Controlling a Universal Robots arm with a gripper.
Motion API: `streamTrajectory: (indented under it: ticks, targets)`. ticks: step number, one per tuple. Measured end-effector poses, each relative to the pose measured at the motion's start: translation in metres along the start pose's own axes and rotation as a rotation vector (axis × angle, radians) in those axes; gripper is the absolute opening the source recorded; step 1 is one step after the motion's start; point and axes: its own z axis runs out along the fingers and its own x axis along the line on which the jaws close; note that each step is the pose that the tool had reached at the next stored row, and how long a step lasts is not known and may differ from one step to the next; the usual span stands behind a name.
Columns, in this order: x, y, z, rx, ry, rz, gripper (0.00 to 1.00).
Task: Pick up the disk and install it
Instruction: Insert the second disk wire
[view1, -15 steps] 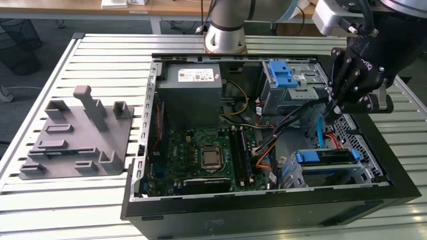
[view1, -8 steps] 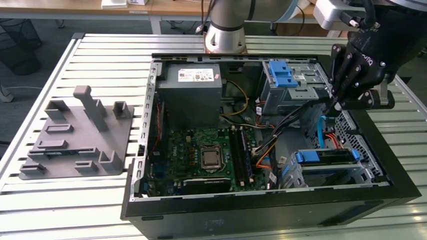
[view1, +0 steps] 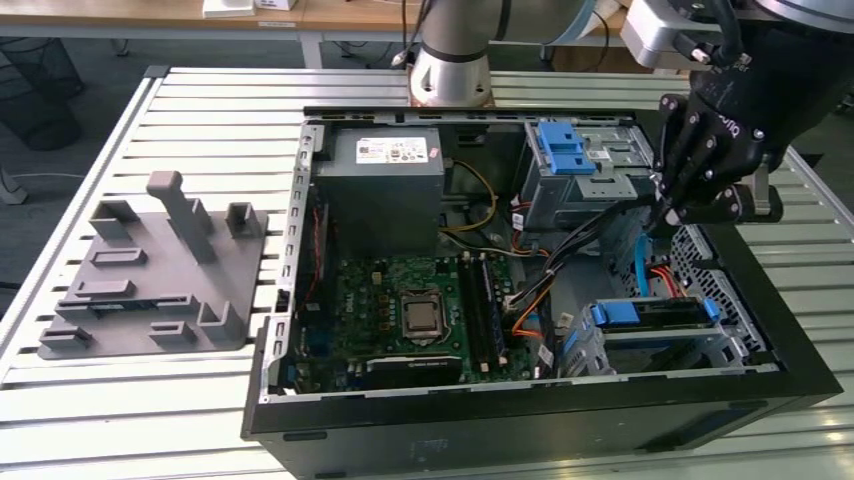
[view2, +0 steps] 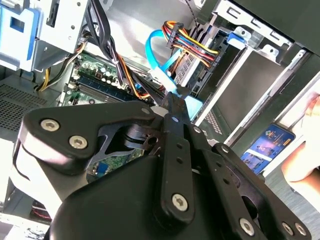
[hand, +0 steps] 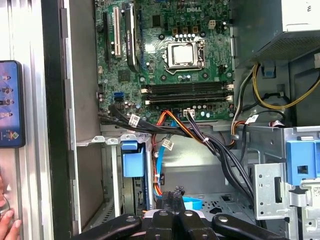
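Jaws look clenched tip to tip with nothing between them, as far as both wrist views go. Gripper (view1: 683, 212) hangs over the open case (view1: 747, 400) near the middle of its right side, by the blue cable (view2: 159, 62). Disk (view1: 650, 313) sits in the drive bay, about 6 o'clock from the gripper in the exterior view, well apart from it.
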Motion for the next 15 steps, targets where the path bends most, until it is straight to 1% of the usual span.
streamTrajectory:
  ticks: [2, 3, 10, 15]
  targets:
    - [-0.0001, 0.0, 0.0008, 0.0001, 0.0018, 0.0, 0.11]
    - [-0.0001, -0.0001, 0.0009, 0.0001, 0.0022, 0.0, 0.18]
    - [-0.0002, -0.0008, 0.0032, 0.0002, 0.0027, 0.0, 0.18]
    - [-0.0003, -0.001, 0.0067, 0.0015, 0.0084, 0.0, 0.18]
